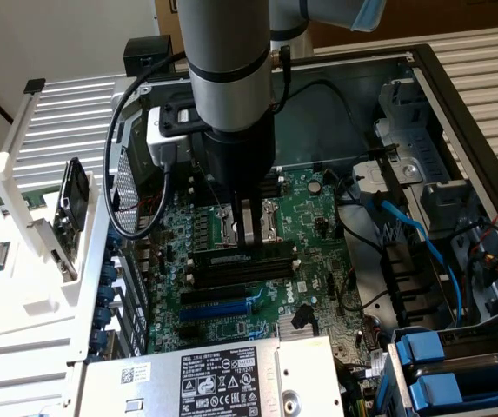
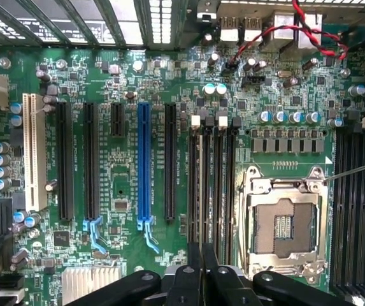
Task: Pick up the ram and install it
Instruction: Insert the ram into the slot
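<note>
The ram (image 1: 218, 259) is a thin green stick with a pale label. It stands on edge in the memory slot nearest the processor socket, on the green motherboard (image 1: 309, 261). My gripper (image 1: 250, 243) comes straight down near the middle of the stick's length, and its fingers pinch the top edge. In the wrist view the gripper (image 2: 201, 255) shows two black fingers pressed close together. They sit over the row of black memory slots (image 2: 211, 185), between the two middle ones.
The open processor socket (image 2: 284, 223) lies just beside the slots. A blue expansion slot (image 2: 144, 166) and black ones run parallel to them. The case walls, blue cables (image 1: 414, 234), drive bays and a silver labelled box (image 1: 205, 378) crowd around. A white rack (image 1: 23, 261) stands outside the case.
</note>
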Tool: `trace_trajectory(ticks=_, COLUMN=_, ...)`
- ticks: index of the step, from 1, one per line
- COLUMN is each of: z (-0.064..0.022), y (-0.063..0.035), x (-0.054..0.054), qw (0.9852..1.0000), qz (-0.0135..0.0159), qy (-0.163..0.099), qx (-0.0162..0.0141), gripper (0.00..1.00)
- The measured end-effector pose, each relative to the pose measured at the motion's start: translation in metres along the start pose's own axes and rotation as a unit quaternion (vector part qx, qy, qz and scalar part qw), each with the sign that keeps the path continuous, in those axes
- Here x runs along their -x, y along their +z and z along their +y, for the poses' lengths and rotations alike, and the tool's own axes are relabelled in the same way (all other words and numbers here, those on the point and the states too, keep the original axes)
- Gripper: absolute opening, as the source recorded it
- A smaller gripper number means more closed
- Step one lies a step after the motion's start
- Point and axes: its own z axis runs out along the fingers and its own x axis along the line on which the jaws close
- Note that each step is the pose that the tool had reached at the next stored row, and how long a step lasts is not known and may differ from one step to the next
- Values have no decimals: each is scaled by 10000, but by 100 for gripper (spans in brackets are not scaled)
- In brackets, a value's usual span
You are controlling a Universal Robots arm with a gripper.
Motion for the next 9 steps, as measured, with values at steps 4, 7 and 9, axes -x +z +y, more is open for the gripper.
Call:
trace_trajectory(ticks=4, z=11, y=-3, x=0, qw=10000, qz=6, qy=-1, qx=-8, gripper=12)
trace_trajectory(ticks=7, z=25, y=-3, x=0, qw=10000, qz=16, qy=-2, qx=-12, gripper=12)
trace_trajectory(ticks=9, z=25, y=-3, x=-1, qw=10000, qz=24, qy=-4, qx=-19, gripper=12)
